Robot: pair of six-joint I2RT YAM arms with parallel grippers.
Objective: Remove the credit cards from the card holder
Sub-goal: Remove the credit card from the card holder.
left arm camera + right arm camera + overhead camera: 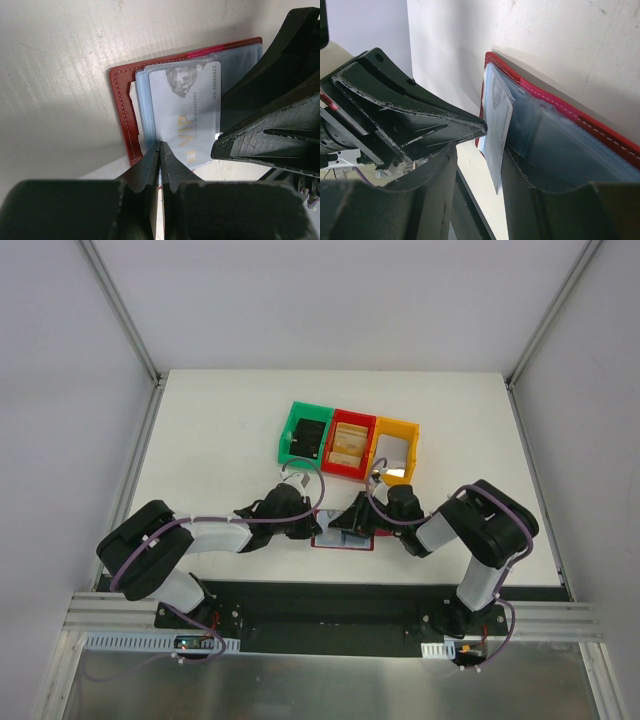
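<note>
The card holder lies open on the white table, its red leather rim framing clear blue sleeves. A pale VIP credit card sticks partly out of a sleeve and tilts up off it. My left gripper is shut, with its tips against the card's near-left edge and the clear sleeve's edge pinched between them; the same tip meets the card in the right wrist view. My right gripper is open. One of its fingers rests on the sleeves, and the card's free end hangs between the two.
Three small bins stand just behind the holder: green with a dark item, red with tan cards, yellow. Both arms crowd the holder from either side. The table's front edge and black base rail lie close below.
</note>
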